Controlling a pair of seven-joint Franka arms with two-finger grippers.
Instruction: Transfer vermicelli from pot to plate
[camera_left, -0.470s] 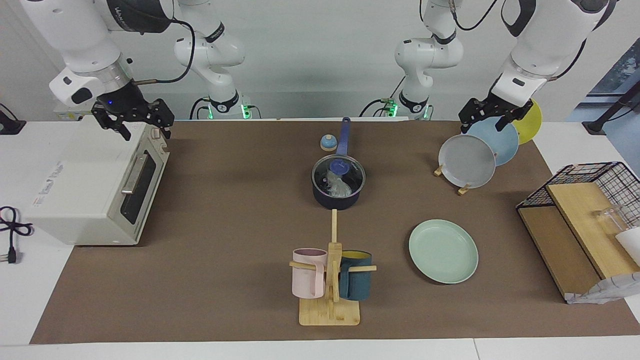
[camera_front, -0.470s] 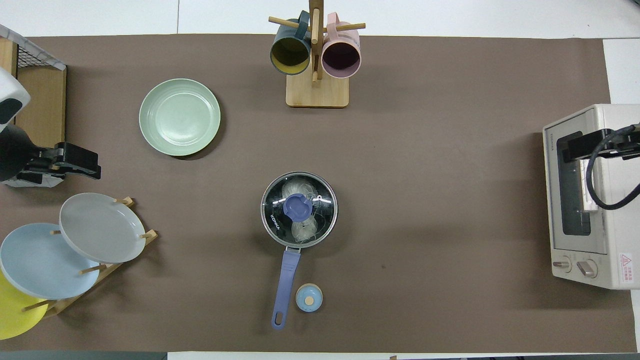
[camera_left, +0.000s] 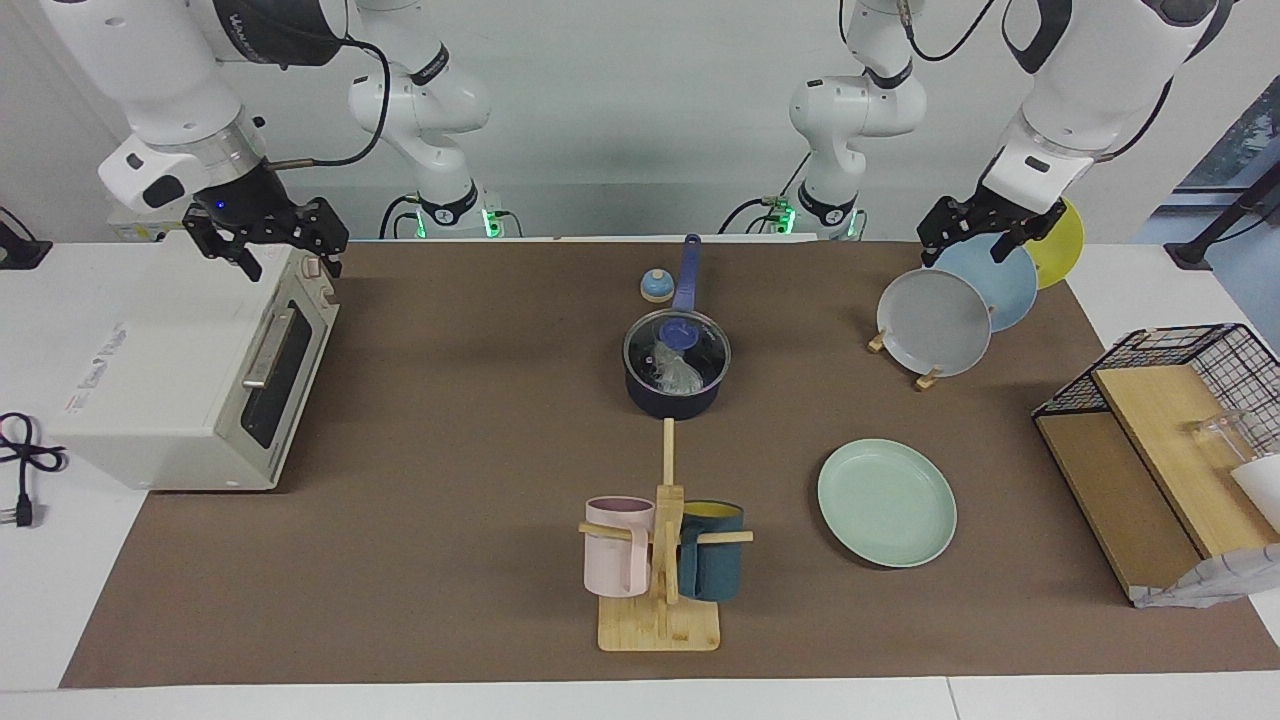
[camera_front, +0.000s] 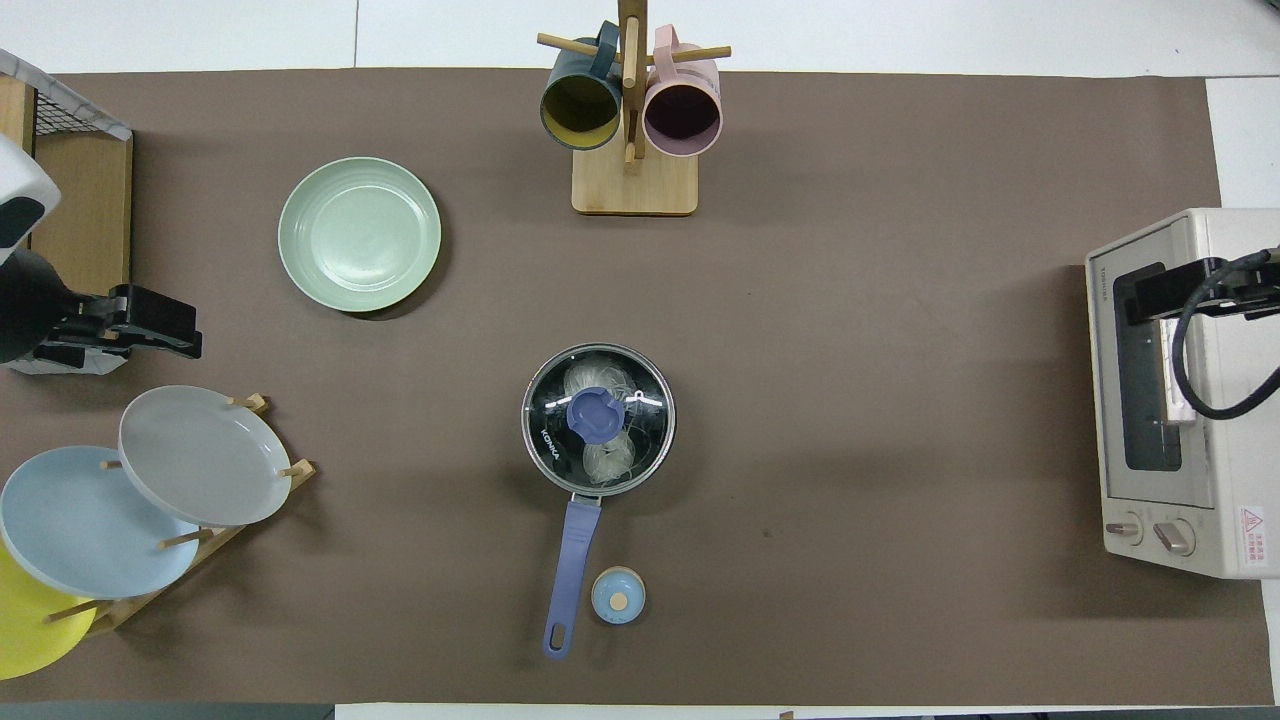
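The dark navy pot (camera_left: 672, 402) stands mid-table with its blue handle (camera_front: 572, 560) pointing toward the robots. A glass lid with a blue knob (camera_left: 680, 333) covers it. The whitish vermicelli (camera_left: 682, 374) shows through the lid (camera_front: 560, 400) in two clumps (camera_front: 610, 462). The mint-green plate (camera_left: 886, 502) lies empty, farther from the robots than the pot, toward the left arm's end (camera_front: 359, 233). My left gripper (camera_left: 975, 245) hangs open over the plate rack (camera_front: 195, 335). My right gripper (camera_left: 290, 262) hangs open over the toaster oven (camera_front: 1135, 298).
A toaster oven (camera_left: 190, 370) stands at the right arm's end. A rack holds grey (camera_left: 935, 322), light blue and yellow plates at the left arm's end. A mug tree (camera_left: 660, 560) with two mugs stands farther out. A small blue round cap (camera_left: 656, 286) lies beside the pot handle. A wire-and-wood shelf (camera_left: 1150, 440) is at the left arm's end.
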